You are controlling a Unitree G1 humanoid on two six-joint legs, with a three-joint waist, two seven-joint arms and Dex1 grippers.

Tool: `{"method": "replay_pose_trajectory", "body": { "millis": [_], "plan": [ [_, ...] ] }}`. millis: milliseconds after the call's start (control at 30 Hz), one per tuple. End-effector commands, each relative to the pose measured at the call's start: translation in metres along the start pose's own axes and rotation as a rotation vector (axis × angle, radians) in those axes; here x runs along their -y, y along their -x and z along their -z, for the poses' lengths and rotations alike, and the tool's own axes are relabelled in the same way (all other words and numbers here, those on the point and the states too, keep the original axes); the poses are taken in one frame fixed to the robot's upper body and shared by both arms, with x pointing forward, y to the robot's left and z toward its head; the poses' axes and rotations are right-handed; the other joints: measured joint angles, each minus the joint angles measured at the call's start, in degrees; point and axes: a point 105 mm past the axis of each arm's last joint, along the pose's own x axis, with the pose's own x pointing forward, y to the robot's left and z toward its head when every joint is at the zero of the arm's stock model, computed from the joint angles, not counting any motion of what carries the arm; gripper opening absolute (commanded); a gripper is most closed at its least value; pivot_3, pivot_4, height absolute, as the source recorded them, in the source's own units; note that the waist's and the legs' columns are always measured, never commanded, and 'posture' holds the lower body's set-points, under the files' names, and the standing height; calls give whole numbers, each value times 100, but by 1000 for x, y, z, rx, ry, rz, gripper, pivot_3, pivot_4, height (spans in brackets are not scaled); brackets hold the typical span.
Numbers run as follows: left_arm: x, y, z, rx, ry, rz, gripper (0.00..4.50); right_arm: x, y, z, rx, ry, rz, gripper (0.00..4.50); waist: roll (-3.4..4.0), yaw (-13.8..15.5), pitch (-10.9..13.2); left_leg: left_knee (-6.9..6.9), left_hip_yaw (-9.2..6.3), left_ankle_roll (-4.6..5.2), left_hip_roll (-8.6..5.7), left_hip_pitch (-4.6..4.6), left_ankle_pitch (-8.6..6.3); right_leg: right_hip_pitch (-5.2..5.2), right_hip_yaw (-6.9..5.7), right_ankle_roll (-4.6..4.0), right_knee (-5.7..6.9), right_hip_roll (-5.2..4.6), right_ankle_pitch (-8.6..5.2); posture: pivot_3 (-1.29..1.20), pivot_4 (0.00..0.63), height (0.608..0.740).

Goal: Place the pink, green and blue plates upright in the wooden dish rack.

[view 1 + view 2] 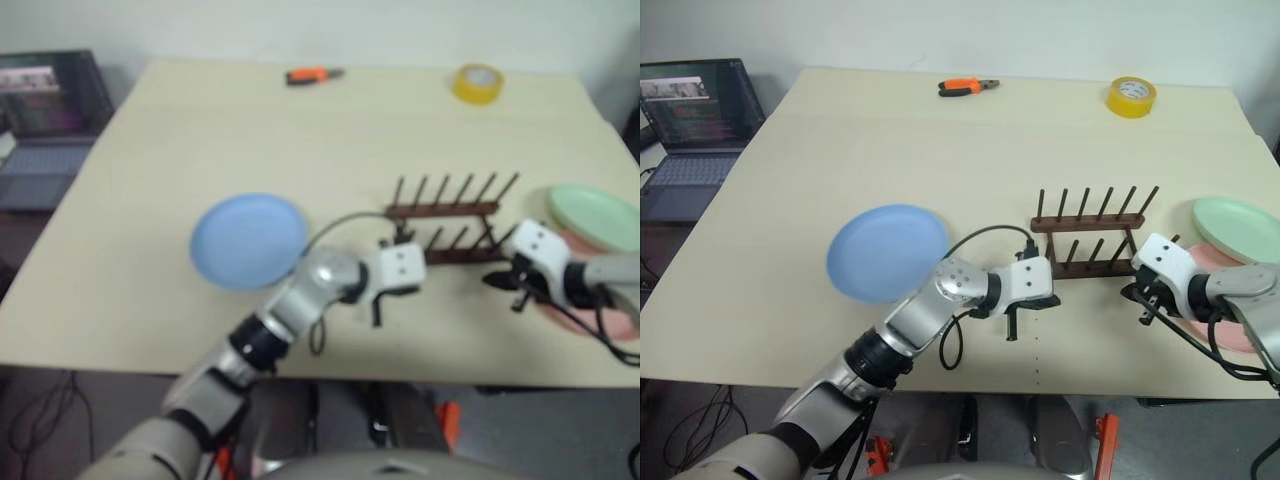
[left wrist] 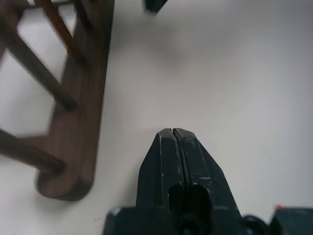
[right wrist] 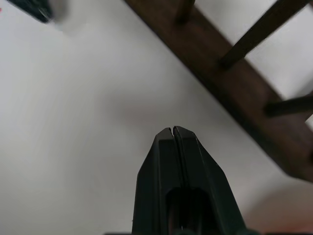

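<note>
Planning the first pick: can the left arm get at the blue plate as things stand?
Probably yes. The blue plate lies flat on the table on the left arm's side with nothing on or around it. The left gripper, jaws shut and empty, sits by the wooden dish rack and would have to swing back.

Beige table [image 1: 890, 130], white wall [image 1: 940, 30], laptop [image 1: 690, 110] alongside.
</note>
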Motion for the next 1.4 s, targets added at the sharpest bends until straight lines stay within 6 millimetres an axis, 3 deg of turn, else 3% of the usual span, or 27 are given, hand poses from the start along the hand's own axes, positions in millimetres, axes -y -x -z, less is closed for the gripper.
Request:
{"method": "replay_pose_trajectory", "body": {
  "millis": [33,167,400,767,1400],
  "plan": [
    [-10,-9,-12,32,-60,-75,38,4,-8,-3,9,30,50,0,0,10,-1,2,1,1,-1,1,0,2,1,2,0,0,0,0,150,740],
    [-17,-16,-11,41,-98,-142,38,10,-21,-11,83,-22,96,0,-14,-22,-11,4,7,5,0,9,3,6,9,12,-1,0,6,0,150,740],
    [-33,-18,-7,30,-107,-246,38,16,-38,0,34,17,154,0,-26,-38,-32,3,15,20,0,26,16,16,16,13,-3,0,27,0,150,740],
    [-66,-14,-4,6,-86,-392,38,26,-53,-20,90,58,210,0,-37,-120,-37,2,26,73,0,29,62,17,18,18,-16,0,95,0,150,740],
    [-73,-20,-9,21,-90,-404,38,50,-68,-45,154,157,310,0,-37,-130,-37,-5,47,74,1,26,65,8,21,23,-26,-3,100,0,150,740]
  ]
}}
